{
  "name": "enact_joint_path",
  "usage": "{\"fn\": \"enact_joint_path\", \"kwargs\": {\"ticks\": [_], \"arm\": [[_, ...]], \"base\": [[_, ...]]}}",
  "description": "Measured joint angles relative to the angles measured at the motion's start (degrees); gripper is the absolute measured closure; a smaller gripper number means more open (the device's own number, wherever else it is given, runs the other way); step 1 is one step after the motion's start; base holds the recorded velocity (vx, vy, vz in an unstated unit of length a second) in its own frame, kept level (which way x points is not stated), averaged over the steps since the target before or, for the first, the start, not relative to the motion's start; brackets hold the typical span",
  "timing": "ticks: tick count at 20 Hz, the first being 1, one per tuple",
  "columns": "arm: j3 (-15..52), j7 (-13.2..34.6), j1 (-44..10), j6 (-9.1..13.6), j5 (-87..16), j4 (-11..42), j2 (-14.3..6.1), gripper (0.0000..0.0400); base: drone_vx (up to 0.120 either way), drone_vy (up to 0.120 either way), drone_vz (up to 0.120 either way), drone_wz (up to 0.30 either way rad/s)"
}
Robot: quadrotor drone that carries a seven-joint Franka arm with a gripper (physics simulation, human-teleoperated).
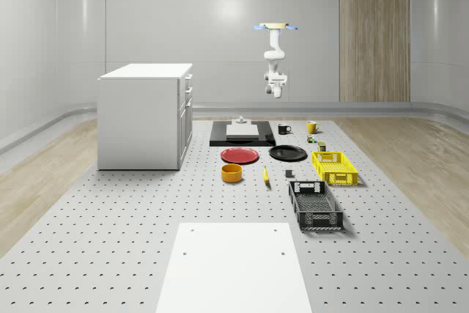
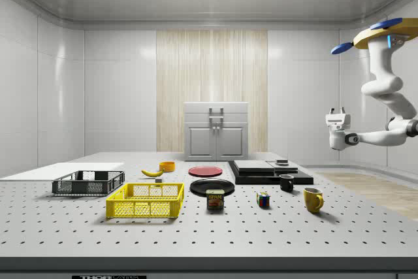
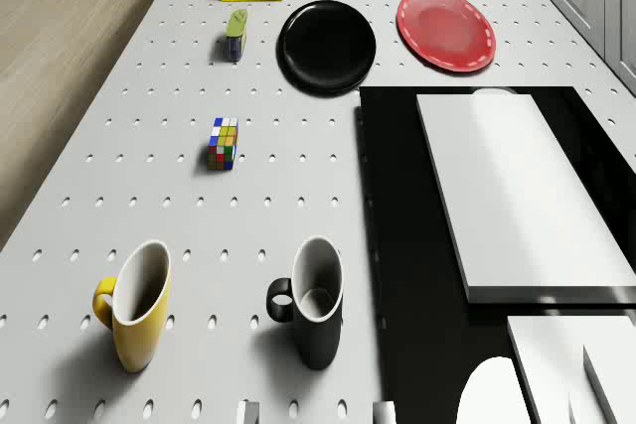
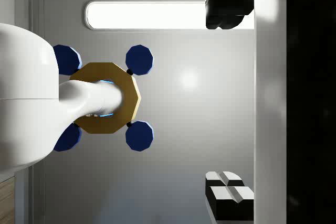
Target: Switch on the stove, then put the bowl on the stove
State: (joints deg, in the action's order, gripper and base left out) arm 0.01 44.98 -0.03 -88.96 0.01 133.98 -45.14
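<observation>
The drone (image 1: 275, 27) hovers high over the table's far end, behind the stove (image 1: 242, 134). Its arm hangs down and bends, and the gripper (image 2: 337, 111) points upward, well above the stove (image 2: 264, 169) and to the side view's right of it. In the wrist view the gripper (image 4: 231, 103) is open, its fingers far apart with nothing between them, and the drone (image 4: 107, 98) shows from below. The stove (image 3: 417, 275) is a black slab with a pale grey plate (image 3: 517, 196) on top. The orange bowl (image 1: 232, 172) sits nearer the front, beside the red plate (image 1: 240, 155).
A black mug (image 3: 313, 300) and a yellow mug (image 3: 134, 305) stand by the stove, with a puzzle cube (image 3: 224, 143) and a can (image 3: 236, 34) nearby. A black plate (image 1: 288, 153), yellow basket (image 1: 335, 167), black basket (image 1: 315, 205), banana (image 1: 265, 174) and white cabinet (image 1: 146, 115) share the table.
</observation>
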Motion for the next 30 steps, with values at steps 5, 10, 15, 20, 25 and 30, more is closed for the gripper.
{"fn": "enact_joint_path", "kwargs": {"ticks": [5, 10, 15, 20, 25, 30], "arm": [[0.07, -0.08, -0.13, 4.80, 0.05, -6.09, 1.06, 0.0000], [0.13, -0.12, -0.23, 8.32, 0.09, -11.83, 3.06, 0.0000], [0.17, -0.14, -0.29, 10.21, 0.11, -15.24, 4.36, 0.0000], [0.20, -0.16, -0.34, 10.85, 0.13, -16.57, 4.83, 0.0000], [0.22, -0.18, -0.39, 10.92, 0.14, -16.92, 4.89, 0.0000], [0.25, -0.20, -0.42, 10.79, 0.14, -16.92, 4.80, 0.0000]], "base": [[0.000, 0.000, 0.000, 0.000], [0.000, 0.000, 0.000, 0.000], [0.000, 0.000, 0.000, 0.000], [0.000, 0.000, 0.000, 0.000], [0.064, -0.064, 0.000, 0.000], [0.120, -0.120, 0.000, 0.000]]}}
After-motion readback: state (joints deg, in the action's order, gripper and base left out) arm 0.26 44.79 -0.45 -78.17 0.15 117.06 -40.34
